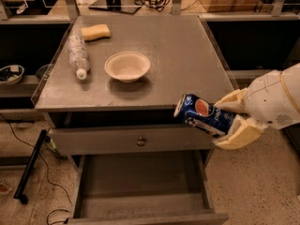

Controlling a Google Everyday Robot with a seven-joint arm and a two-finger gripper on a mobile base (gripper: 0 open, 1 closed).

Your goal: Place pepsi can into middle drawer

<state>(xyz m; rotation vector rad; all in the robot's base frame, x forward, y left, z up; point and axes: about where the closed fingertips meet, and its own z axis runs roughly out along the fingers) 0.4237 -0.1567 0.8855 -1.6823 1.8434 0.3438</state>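
Camera view: pepsi can [204, 115] held sideways near the open middle drawer [140, 189].
The gripper [228, 121], at the cabinet's front right corner, clamps the can's base end, silver top pointing left, beside the knobbed drawer front [117, 142]. The middle drawer below stands pulled out. A bowl [127, 66], plastic bottle [76, 55] and sponge [95, 32] sit on top.

On the grey cabinet top [187, 55] a white bowl [127, 65] stands near the middle. A clear plastic bottle [77, 55] lies left of it, and a yellow sponge [95, 32] at the far left.
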